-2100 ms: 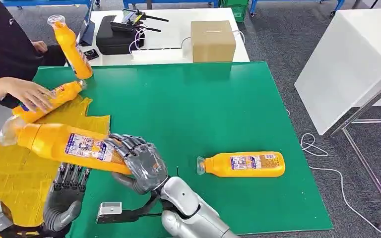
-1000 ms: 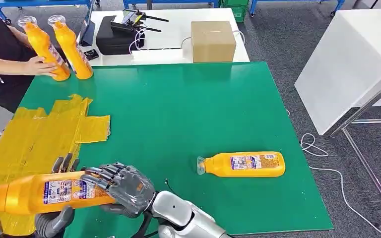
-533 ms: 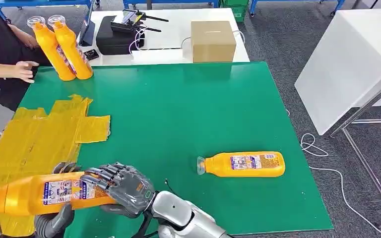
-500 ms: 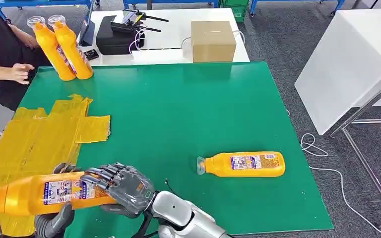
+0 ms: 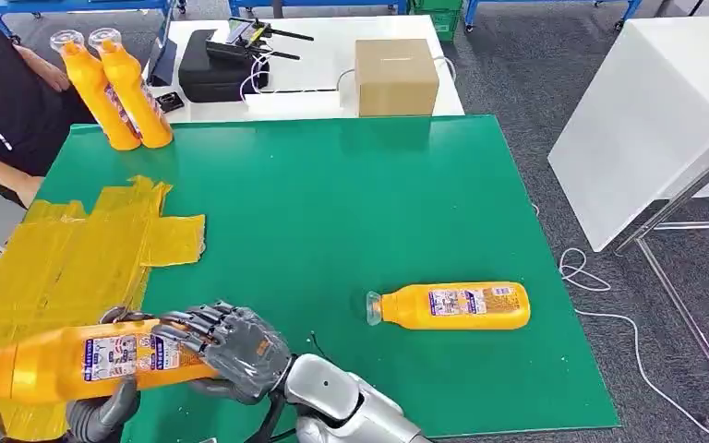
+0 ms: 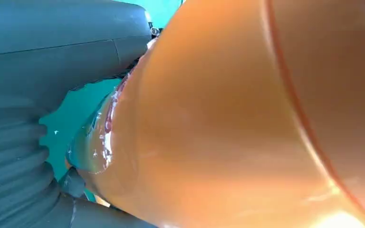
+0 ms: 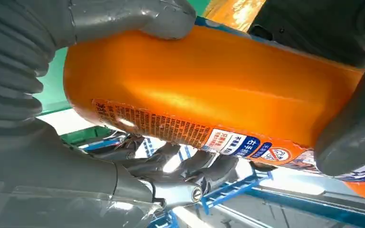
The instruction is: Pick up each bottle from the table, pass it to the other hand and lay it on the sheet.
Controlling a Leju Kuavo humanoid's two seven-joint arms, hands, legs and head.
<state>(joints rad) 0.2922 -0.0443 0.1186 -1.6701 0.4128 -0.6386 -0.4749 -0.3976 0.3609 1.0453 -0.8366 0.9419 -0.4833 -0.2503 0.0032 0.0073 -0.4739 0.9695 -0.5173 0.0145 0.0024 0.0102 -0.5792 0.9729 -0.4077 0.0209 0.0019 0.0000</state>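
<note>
Mid-handover here. The right robot hand (image 5: 231, 351) has its fingers wrapped around the base end of the orange bottle (image 5: 83, 358), which lies roughly level in the air at the near left corner of the counter (image 5: 351, 212), its cap end out over the yellow sheet (image 5: 65, 258). The left robot hand (image 5: 102, 411) is cupped under the bottle's middle, with fingertips peeking over the top and a thumb pressed on it in the right wrist view, so I'd call both hands grasping it right now.

To do this bit well, I'd say: don't let the right hand let go until the left grip is properly firm, since the bottle is long and could tip cap-down. Then ease it down flat on the sheet rather than dropping it, or it may roll.

Another bottle (image 5: 450, 305) lies on its side on the green counter, well apart to the right, so it's probably next. Two more bottles (image 5: 115, 88) stand at the far left corner, next to a person's arm (image 5: 0, 171).

Labels: white and blue with Chinese text and a small round logo, too small for me to actually read.
</note>
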